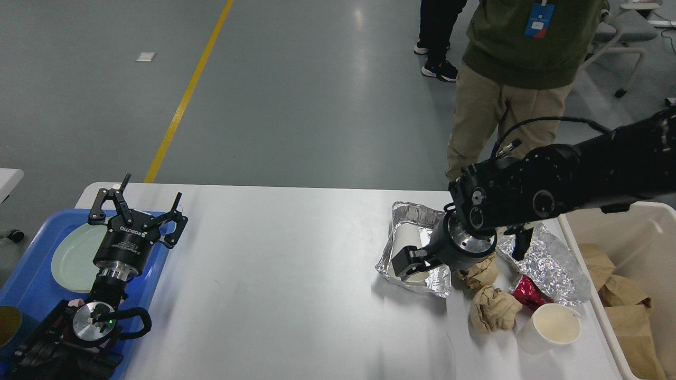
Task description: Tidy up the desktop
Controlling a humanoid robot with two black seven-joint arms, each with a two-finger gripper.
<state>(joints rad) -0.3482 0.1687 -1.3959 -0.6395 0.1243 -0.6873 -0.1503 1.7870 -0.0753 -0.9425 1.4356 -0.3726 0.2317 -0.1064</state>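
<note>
The white desktop (274, 285) carries litter at its right end. A foil tray (420, 215) holds a white paper cup (407, 238) lying on its side. My right gripper (411, 264) is in the air above the tray, over the cup's mouth end. Both dark fingers show, wide open. Beside the tray lie two crumpled brown paper balls (494, 309) (479, 274), crumpled foil (552, 264), a red wrapper (528, 295) and an upright paper cup (555, 324). My left gripper (141, 203) is open and empty above the far left.
A blue tray (29, 285) with a pale green plate (74, 258) sits at the left end, under my left arm. A beige bin (649, 221) with brown paper bags (626, 295) stands at the right edge. A person (507, 79) stands just behind the table's far right edge.
</note>
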